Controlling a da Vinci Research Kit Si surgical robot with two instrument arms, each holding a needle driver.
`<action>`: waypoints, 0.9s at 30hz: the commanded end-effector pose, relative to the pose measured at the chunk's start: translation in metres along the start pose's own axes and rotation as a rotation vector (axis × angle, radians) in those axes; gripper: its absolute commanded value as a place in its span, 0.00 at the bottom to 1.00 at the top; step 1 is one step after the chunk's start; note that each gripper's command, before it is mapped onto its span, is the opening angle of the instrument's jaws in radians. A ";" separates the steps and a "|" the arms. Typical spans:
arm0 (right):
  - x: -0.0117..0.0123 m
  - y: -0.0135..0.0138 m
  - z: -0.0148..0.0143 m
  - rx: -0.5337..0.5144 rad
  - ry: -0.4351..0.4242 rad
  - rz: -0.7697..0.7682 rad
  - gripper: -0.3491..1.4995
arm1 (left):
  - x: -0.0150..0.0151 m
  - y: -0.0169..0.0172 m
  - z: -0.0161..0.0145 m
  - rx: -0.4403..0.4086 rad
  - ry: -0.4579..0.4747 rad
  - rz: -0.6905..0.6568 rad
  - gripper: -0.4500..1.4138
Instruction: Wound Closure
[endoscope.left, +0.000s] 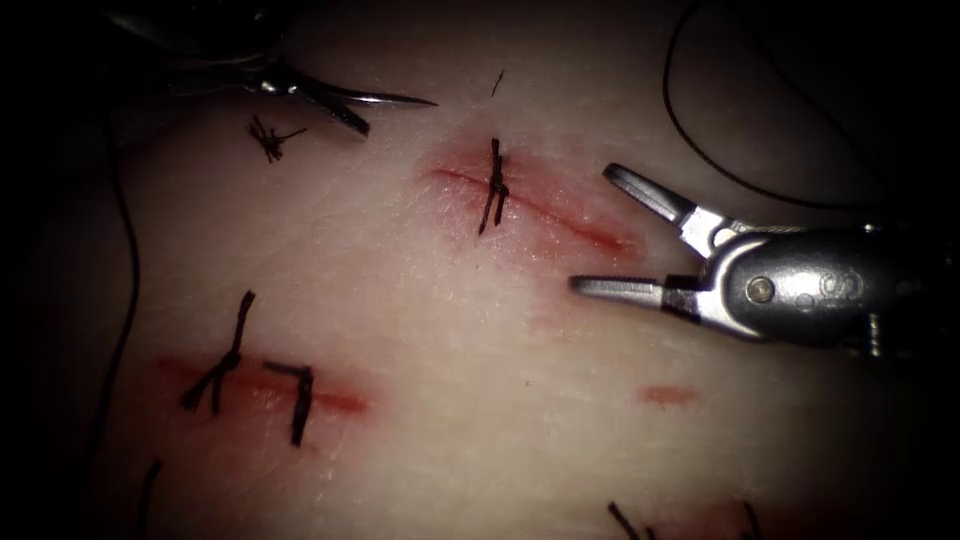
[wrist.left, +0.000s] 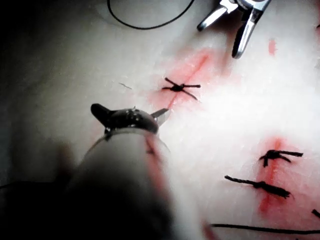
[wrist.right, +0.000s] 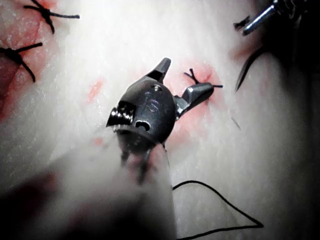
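Nearest us in the endoscope view, the tissue (endoscope.left: 480, 400) carries a lower cut (endoscope.left: 260, 385) at the left with two knotted stitches (endoscope.left: 225, 360) across it, red fluid staining its line, and further cut thread ends (endoscope.left: 625, 520) at the near edge.

Farther in, the right gripper (endoscope.left: 590, 230) comes in from the right, its jaws spread wide and holding nothing. It sits just right of the upper cut (endoscope.left: 540, 210), which bears one knotted stitch (endoscope.left: 493, 185) near its left end; the stretch toward the right gripper lies unstitched.

Farthest away, the left gripper (endoscope.left: 395, 110) sits left of the upper cut, jaws spread wide. A thin bright point runs out from its tip, but we cannot tell whether that is the needle or a jaw, so we cannot say where the needle is. A knotted scrap of thread (endoscope.left: 270, 138) lies just below it, and a long thread (endoscope.left: 720, 160) loops across the tissue behind the right gripper.

We judge the loose thread the main hazard: lying so near the open right jaws, it could snag or be nicked. The spread tips could also scrape the wet, soft surface beside the open part of the cut.

The surroundings fall off into darkness beyond the lit tissue; we see no bench.
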 end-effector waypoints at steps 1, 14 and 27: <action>0.0000 0.0001 0.0010 -0.001 0.003 -0.002 0.90 | -0.0002 -0.0002 0.0011 -0.004 -0.013 0.007 0.76; 0.0001 0.0000 0.0010 -0.001 0.003 0.004 0.89 | -0.0027 -0.0008 0.0053 -0.082 -0.103 0.057 0.42; 0.0001 0.0000 0.0009 -0.001 0.003 0.004 0.87 | -0.0005 -0.0022 0.0034 -0.069 -0.058 0.164 0.00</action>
